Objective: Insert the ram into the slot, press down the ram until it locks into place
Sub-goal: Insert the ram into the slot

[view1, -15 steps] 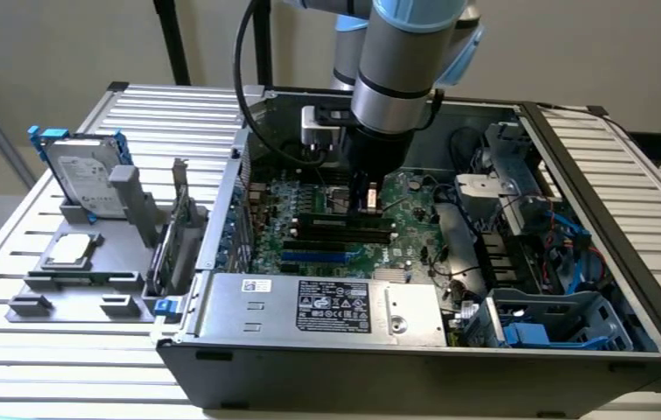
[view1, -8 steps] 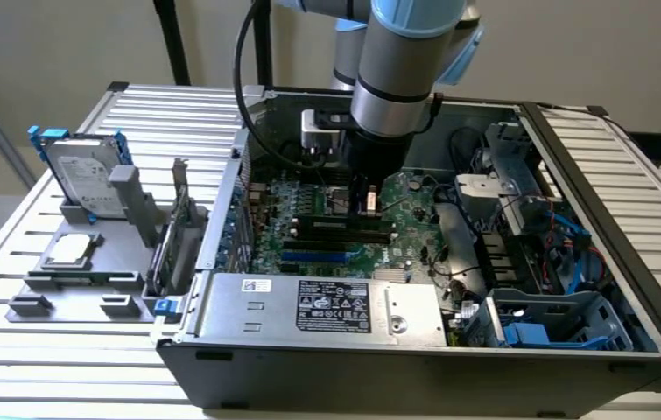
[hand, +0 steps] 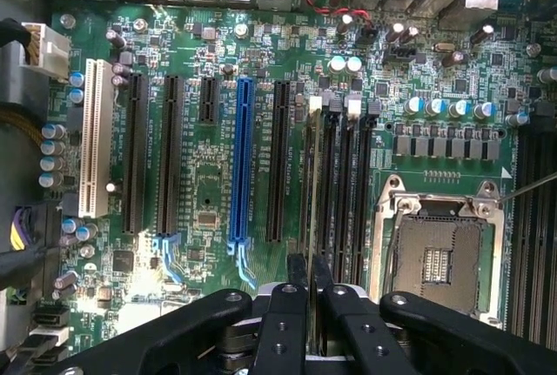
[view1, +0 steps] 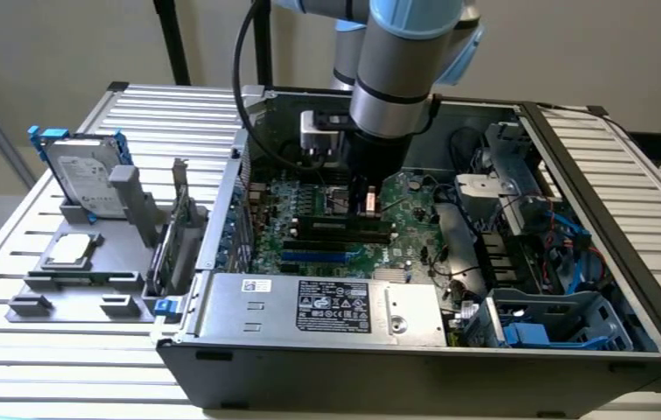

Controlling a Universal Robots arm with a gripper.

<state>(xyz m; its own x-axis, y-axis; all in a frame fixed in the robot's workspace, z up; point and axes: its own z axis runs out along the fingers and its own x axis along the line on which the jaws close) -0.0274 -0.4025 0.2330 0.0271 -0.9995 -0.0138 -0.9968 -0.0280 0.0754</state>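
Blue socket [hand: 240,157] untouched. Beside it, toward CPU socket [hand: 435,262], ram [hand: 312,192] stands edge-on along slot [hand: 315,107], mid-motherboard [hand: 200,201]; seating depth unclear. Narrow gripper [hand: 309,264] pinches ram. Judged: insertion step, lock unconfirmed; calls for straight, even downward press.

No text legible: power supply label [view1: 333,306] print, motherboard [hand: 209,192] silkscreen too small.

Soft, even daylight is washing the exterior view, the slatted tabletop [view1: 61,359] gleaming pale while the case [view1: 306,372] interior is lying in shadow. In the wrist view, light is glaring off the motherboard [hand: 209,192] and capacitor tops [hand: 435,107]; the black hand [hand: 310,264], clamped on the ram [hand: 314,175], is sitting in shade.
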